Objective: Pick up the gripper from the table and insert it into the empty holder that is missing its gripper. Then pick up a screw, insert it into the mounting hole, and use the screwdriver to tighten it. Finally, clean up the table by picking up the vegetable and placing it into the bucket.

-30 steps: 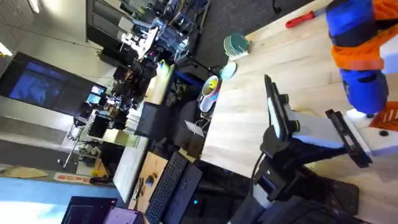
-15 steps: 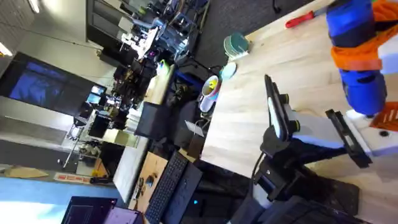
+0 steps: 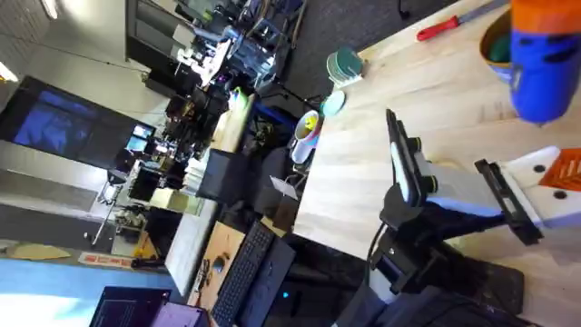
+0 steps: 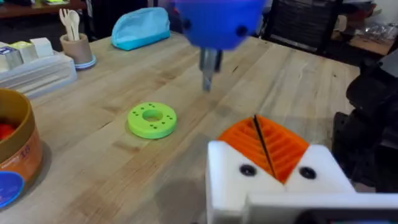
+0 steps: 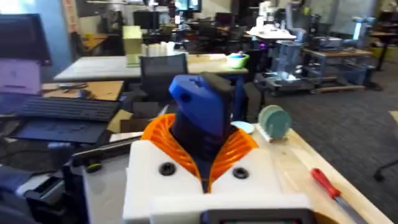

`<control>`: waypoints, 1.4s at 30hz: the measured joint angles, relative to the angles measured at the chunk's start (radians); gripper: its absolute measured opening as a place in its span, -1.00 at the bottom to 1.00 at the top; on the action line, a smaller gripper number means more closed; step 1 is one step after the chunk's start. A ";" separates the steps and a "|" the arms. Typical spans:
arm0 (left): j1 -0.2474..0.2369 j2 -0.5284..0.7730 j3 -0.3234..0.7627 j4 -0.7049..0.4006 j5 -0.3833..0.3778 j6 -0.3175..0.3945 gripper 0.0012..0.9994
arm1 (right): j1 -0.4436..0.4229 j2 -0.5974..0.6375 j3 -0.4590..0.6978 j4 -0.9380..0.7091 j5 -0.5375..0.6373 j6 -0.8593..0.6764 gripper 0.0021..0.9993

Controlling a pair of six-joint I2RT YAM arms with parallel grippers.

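Observation:
My right gripper (image 5: 200,142) is shut on the blue screwdriver (image 5: 199,106), its orange pads on either side of the thick body. From overhead the screwdriver (image 3: 542,77) hangs at the far right with its tip (image 4: 210,70) in the air above the wood, beside the bucket (image 3: 491,45). The bucket (image 4: 22,140) has a tan rim and something red inside. My left gripper (image 4: 264,152) is shut with its orange ribbed pads pressed together, low over the table at the right (image 3: 565,171). The loose gripper, the holder, the screw and the vegetable are out of view.
A lime-green ring disc (image 4: 152,119) lies flat near the screwdriver tip. A slim red-handled screwdriver (image 3: 438,27) lies at the far table edge. A pen cup (image 4: 78,48), a blue pouch (image 4: 140,28) and a white tray (image 4: 34,65) stand farther off.
My right gripper has carried the blue screwdriver away from the left gripper toward the far side of the table, uncovering the bucket. The left arm has stayed still.

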 joint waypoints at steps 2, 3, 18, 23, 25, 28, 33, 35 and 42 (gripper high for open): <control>0.000 0.000 0.000 0.000 0.000 0.000 -0.99 | -0.043 -0.010 0.000 -0.022 0.000 0.002 -0.97; 0.000 0.000 0.000 0.000 0.000 0.000 -0.99 | -0.067 -0.014 0.000 -0.051 0.002 -0.007 -0.97; 0.000 0.000 0.000 0.000 0.000 0.000 -0.99 | -0.358 0.078 0.000 -0.457 0.820 -0.860 -0.97; 0.000 0.000 0.000 0.000 0.000 0.000 -0.99 | -0.379 0.225 0.000 -0.529 0.960 -1.130 -0.97; 0.000 0.000 0.000 0.000 0.000 0.000 -0.99 | -0.379 0.291 0.000 -0.526 0.979 -1.206 -0.97; 0.000 0.000 0.000 0.000 0.000 0.000 -0.99 | -0.379 0.375 0.000 -0.519 0.995 -1.309 -0.97; 0.000 0.000 0.000 0.000 0.000 0.000 -0.99 | -0.379 0.495 0.000 -0.513 1.004 -1.420 -0.97; 0.000 0.000 0.000 0.000 0.000 0.000 -0.99 | -0.379 0.539 0.000 -0.511 1.006 -1.450 -0.97; 0.000 0.000 0.000 0.000 0.000 0.000 -0.99 | -0.378 0.569 0.008 -0.496 1.013 -1.455 0.63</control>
